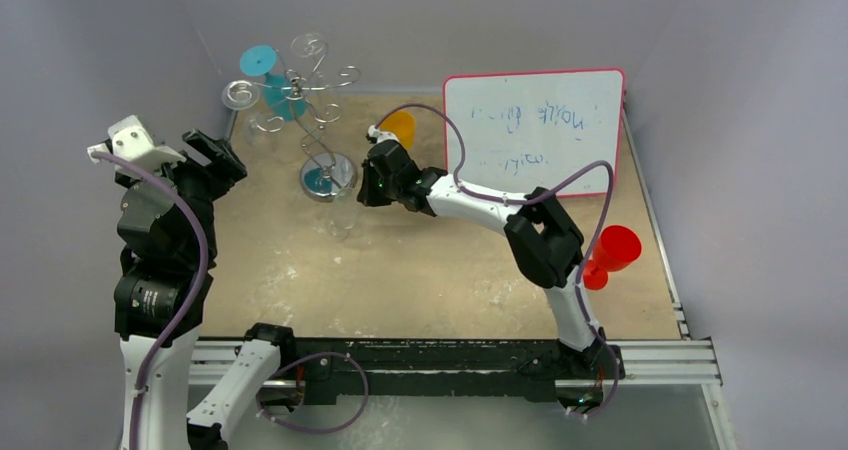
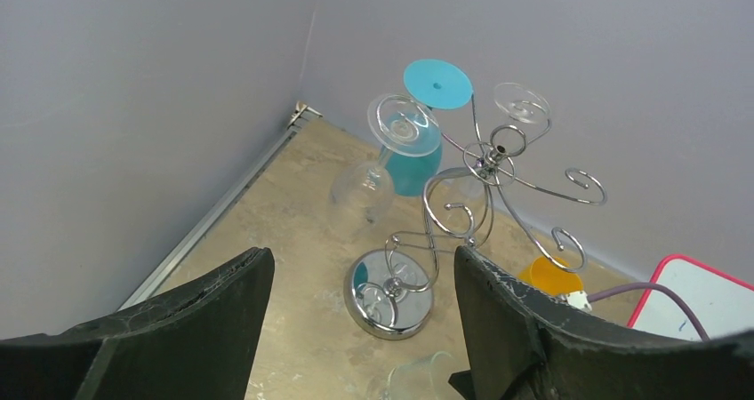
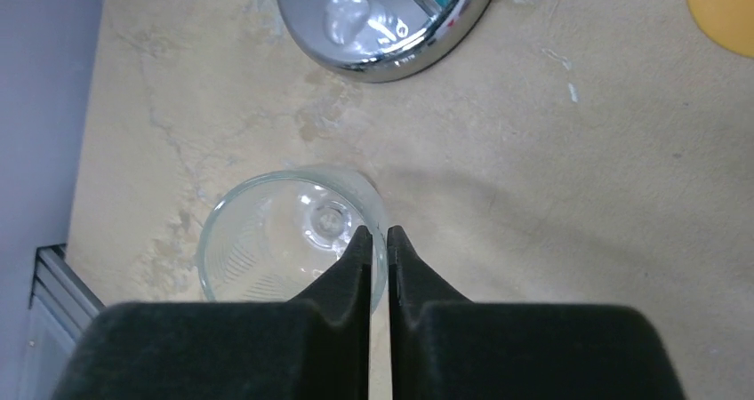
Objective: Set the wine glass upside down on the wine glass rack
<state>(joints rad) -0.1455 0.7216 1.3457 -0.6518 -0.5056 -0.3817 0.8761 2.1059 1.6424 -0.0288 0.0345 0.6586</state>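
A clear wine glass (image 3: 267, 240) stands upright on the table, just in front of the rack's base; it also shows faintly in the top view (image 1: 343, 215). My right gripper (image 3: 373, 233) is shut on its rim, one finger inside the bowl and one outside. The wine glass rack (image 1: 310, 95) is a silver wire tree with curled arms on a shiny round base (image 2: 389, 293). A teal glass (image 2: 418, 164) and a clear glass (image 2: 363, 191) hang upside down from it. My left gripper (image 2: 363, 258) is open and empty, held high at the left and facing the rack.
An orange glass (image 1: 400, 127) stands behind the right wrist. A red glass (image 1: 612, 250) sits at the right edge beside the right arm's elbow. A red-framed whiteboard (image 1: 535, 130) leans at the back right. Grey walls close the back and left sides.
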